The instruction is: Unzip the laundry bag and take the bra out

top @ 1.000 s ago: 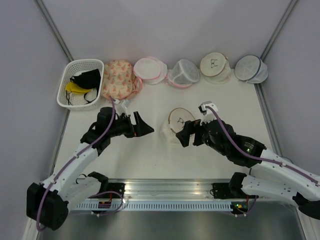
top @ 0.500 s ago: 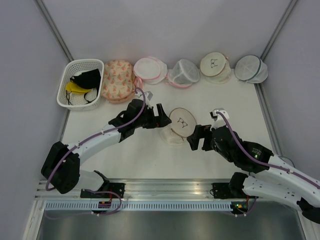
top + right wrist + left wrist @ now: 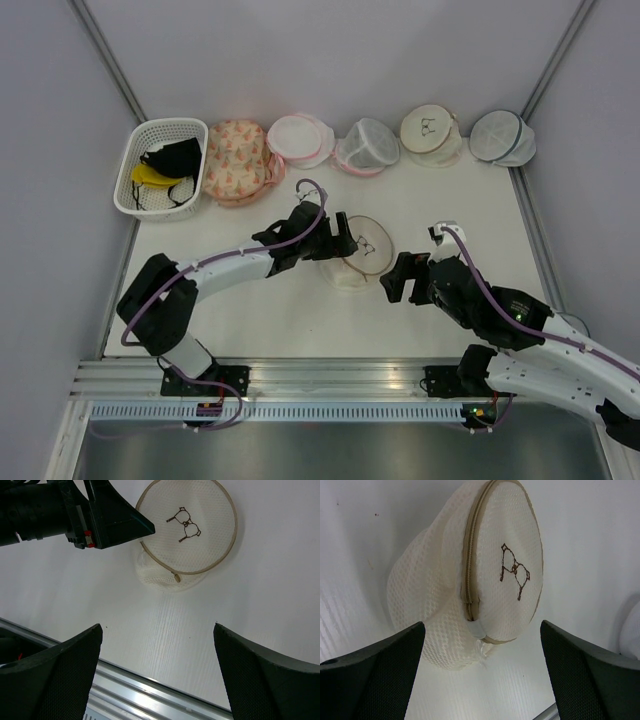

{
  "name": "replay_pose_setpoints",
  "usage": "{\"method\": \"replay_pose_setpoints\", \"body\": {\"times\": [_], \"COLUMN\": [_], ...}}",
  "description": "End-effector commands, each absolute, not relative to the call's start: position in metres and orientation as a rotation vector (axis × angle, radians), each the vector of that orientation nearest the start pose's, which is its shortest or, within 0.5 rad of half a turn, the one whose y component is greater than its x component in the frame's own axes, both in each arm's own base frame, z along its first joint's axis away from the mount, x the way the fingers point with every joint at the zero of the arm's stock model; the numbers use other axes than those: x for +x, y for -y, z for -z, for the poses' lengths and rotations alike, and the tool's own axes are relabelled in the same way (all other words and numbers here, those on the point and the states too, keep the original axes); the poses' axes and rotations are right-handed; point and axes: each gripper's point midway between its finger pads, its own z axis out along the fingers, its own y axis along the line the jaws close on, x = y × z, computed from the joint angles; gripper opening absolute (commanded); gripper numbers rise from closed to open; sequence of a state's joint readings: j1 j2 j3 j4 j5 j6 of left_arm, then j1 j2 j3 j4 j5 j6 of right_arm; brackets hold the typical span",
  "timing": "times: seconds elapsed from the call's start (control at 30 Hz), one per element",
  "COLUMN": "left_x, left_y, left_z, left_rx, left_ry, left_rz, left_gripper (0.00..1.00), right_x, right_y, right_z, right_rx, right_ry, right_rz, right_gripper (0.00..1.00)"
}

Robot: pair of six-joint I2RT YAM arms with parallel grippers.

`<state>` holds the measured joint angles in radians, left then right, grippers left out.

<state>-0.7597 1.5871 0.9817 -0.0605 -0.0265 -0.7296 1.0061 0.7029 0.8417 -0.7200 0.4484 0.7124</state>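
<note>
left gripper [image 3: 343, 246] has slid in right beside the laundry bag [image 3: 366, 243] mid-table, right gripper [image 3: 397, 283] backed off a bit. both spread wide, zip looks shut.

Left gripper [image 3: 342, 245] beside laundry bag [image 3: 366, 243]; nearer table [image 3: 300, 320] free

The laundry bag [image 3: 440, 595] hides its contents behind mesh. The left gripper [image 3: 482, 625] and right gripper [image 3: 158, 625] each show 2 fingers [image 3: 375, 675] cut off by the wrist views' edges.
</note>
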Motion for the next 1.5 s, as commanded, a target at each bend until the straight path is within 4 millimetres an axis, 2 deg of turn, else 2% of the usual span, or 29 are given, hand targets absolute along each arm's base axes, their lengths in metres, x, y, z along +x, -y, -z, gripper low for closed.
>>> {"method": "replay_pose_setpoints", "body": {"times": [0.0,0.17,0.3,0.5,0.67,0.7,0.73,0.8,0.83,0.9,0.93,1.03,1.07,1.1,1.13,1.17,1.2,1.27,1.3,1.33,1.37,1.47], "left_x": [0.314,0.316,0.317,0.322,0.324,0.324,0.324,0.323,0.322,0.320,0.317,0.314,0.310,0.309,0.305,0.302,0.300,0.290,0.287,0.283,0.278,0.268], "left_y": [0.328,0.327,0.332,0.348,0.353,0.354,0.355,0.354,0.354,0.352,0.350,0.344,0.340,0.336,0.331,0.329,0.326,0.319,0.317,0.315,0.311,0.305], "left_z": [-0.123,-0.115,-0.112,-0.116,-0.115,-0.114,-0.113,-0.111,-0.111,-0.111,-0.110,-0.115,-0.113,-0.120,-0.117,-0.120,-0.129,-0.129,-0.132,-0.145,-0.143,-0.160], "left_rx": [-0.053,-0.085,-0.093,-0.092,-0.096,-0.094,-0.091,-0.087,-0.082,-0.077,-0.076,-0.074,-0.072,-0.077,-0.079,-0.090,-0.103,-0.152,-0.173,-0.195,-0.251,-0.352], "left_ry": [-2.308,-2.314,-2.311,-2.264,-2.253,-2.254,-2.258,-2.262,-2.264,-2.263,-2.266,-2.261,-2.269,-2.258,-2.265,-2.266,-2.250,-2.266,-2.264,-2.237,-2.245,-2.192], "left_rz": [0.766,0.745,0.757,0.820,0.842,0.844,0.847,0.844,0.847,0.850,0.849,0.835,0.826,0.826,0.816,0.820,0.834,0.852,0.870,0.908,0.930,1.035], "left_gripper": [0.99,0.98,0.97,0.93,0.90,0.88,0.79,0.69,0.57,0.42,0.28,0.02,0.02,0.02,0.02,0.02,0.02,0.02,0.02,0.02,0.02,0.02], "right_x": [0.170,0.170,0.171,0.172,0.171,0.171,0.171,0.171,0.171,0.171,0.171,0.171,0.171,0.171,0.171,0.172,0.172,0.173,0.174,0.174,0.174,0.175], "right_y": [-0.172,-0.174,-0.180,-0.185,-0.184,-0.184,-0.184,-0.184,-0.184,-0.184,-0.184,-0.185,-0.185,-0.185,-0.185,-0.187,-0.189,-0.192,-0.198,-0.201,-0.206,-0.233], "right_z": [-0.216,-0.214,-0.211,-0.208,-0.205,-0.205,-0.205,-0.204,-0.203,-0.203,-0.202,-0.201,-0.200,-0.200,-0.199,-0.197,-0.196,-0.192,-0.191,-0.190,-0.186,-0.186], "right_rx": [-0.034,-0.038,-0.052,-0.065,-0.067,-0.066,-0.067,-0.069,-0.071,-0.070,-0.071,-0.070,-0.070,-0.068,-0.067,-0.070,-0.070,-0.076,-0.081,-0.087,-0.096,-0.113], "right_ry": [-2.132,-2.134,-2.138,-2.149,-2.154,-2.153,-2.153,-2.153,-2.156,-2.155,-2.156,-2.158,-2.159,-2.159,-2.160,-2.164,-2.163,-2.171,-2.165,-2.167,-2.176,-2.151], "right_rz": [-0.550,-0.559,-0.572,-0.576,-0.572,-0.573,-0.574,-0.573,-0.572,-0.570,-0.572,-0.569,-0.572,-0.573,-0.571,-0.571,-0.577,-0.576,-0.599,-0.611,-0.618,-0.746], "right_gripper": [0.96,0.91,0.79,0.70,0.63,0.62,0.60,0.49,0.48,0.43,0.42,0.41,0.43,0.46,0.52,0.62,0.65,0.70,0.70,0.70,0.70,0.66]}}
